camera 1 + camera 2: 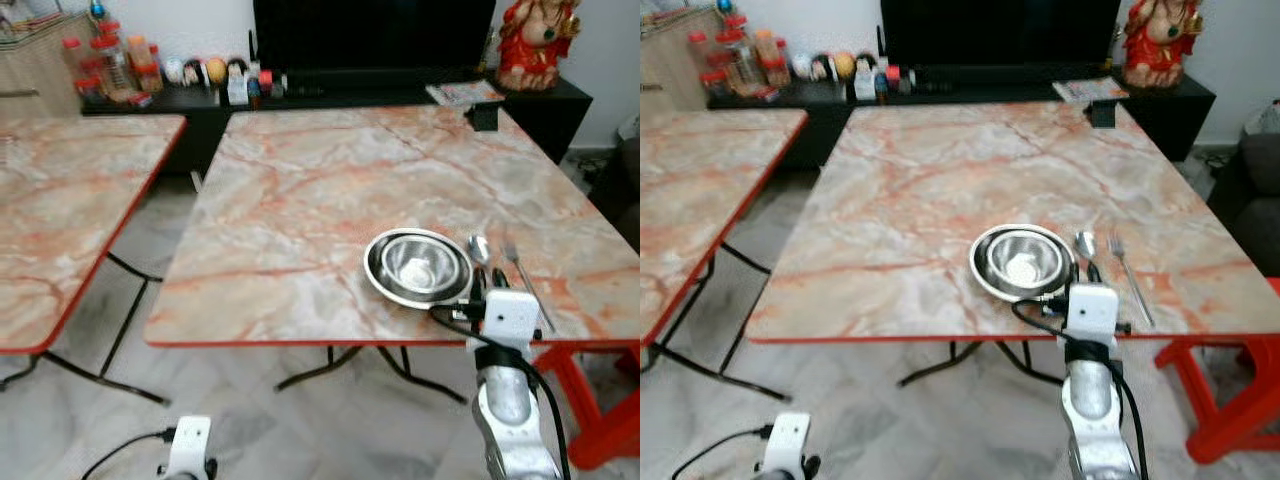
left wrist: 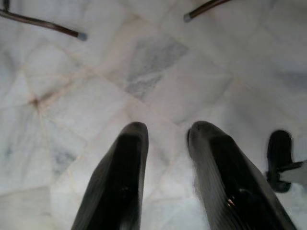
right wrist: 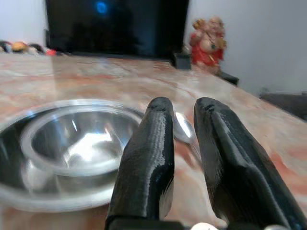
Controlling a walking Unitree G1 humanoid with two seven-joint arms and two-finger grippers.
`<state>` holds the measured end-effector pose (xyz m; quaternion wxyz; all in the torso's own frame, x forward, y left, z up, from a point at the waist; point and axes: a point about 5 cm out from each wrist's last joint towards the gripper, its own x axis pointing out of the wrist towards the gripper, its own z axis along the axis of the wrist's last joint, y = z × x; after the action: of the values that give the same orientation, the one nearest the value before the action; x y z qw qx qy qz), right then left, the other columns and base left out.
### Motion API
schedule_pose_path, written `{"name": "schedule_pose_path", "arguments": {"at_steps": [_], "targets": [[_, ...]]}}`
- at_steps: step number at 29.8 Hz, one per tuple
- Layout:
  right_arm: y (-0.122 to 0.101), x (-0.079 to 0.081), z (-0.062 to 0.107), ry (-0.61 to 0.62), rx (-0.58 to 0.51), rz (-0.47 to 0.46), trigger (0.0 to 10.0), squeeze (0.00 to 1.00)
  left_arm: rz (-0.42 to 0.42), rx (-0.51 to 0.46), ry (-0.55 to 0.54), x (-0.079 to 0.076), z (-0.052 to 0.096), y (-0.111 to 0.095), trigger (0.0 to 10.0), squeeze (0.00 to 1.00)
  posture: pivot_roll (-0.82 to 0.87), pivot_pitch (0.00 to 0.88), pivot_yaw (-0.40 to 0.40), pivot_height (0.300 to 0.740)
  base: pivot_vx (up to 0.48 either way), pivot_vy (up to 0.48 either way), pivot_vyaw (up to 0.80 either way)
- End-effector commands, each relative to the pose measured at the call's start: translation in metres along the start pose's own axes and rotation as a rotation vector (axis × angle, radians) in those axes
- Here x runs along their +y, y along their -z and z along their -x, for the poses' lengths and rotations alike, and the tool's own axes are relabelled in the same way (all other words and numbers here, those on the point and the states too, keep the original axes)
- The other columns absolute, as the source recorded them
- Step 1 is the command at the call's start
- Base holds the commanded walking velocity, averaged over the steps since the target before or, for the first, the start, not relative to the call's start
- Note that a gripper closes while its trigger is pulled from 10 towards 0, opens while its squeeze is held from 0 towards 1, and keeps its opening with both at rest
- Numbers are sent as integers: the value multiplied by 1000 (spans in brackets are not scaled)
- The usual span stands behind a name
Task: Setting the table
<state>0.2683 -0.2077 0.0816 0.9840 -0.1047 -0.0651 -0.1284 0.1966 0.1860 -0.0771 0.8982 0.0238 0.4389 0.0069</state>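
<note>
The right claw (image 3: 181, 112) hovered low over the worktop (image 1: 300, 200) near its front edge, fingers a narrow gap apart, holding nothing, with the spoon (image 1: 479, 247) just ahead of its tips. A steel bowl (image 1: 420, 262) sat in a plate (image 1: 376, 271) just beside it, a fork (image 1: 522, 275) lying past the spoon. The left claw (image 2: 168, 139) hung slightly parted above the floor (image 2: 144, 72).

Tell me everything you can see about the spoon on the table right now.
The spoon looks like shiny metal. It lies flat on the marble-patterned table near the front edge, bowl end pointing away from the robot, between the steel bowl and the fork, apart from both. The right gripper hovers over its handle with a narrow gap between the fingers; they do not touch it.
</note>
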Motion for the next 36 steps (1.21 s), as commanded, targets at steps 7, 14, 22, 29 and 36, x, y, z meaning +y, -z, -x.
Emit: {"name": "schedule_pose_path", "arguments": {"at_steps": [7,14,22,29,36], "targets": [[15,2,17,-9,39,4,10000,0,14,16,-8,4,1,5,10000,0,-110,0,28,740,0,347,0],[45,-1,42,-35,167,29,10000,0,16,17,-9,4,1,6,10000,0,-113,0,27,740,0,343,0],[92,-9,69,-18,437,-15,10000,0,14,12,-6,3,1,5,10000,0,-112,0,29,740,0,337,0],[127,-13,87,12,717,-103,10000,0,4,14,-7,3,1,4,10000,0,-106,0,31,740,0,273,0],[147,-12,112,1,941,-135,10000,0,5,12,-14,5,0,2,10000,0,-96,0,33,740,0,473,0]]}}
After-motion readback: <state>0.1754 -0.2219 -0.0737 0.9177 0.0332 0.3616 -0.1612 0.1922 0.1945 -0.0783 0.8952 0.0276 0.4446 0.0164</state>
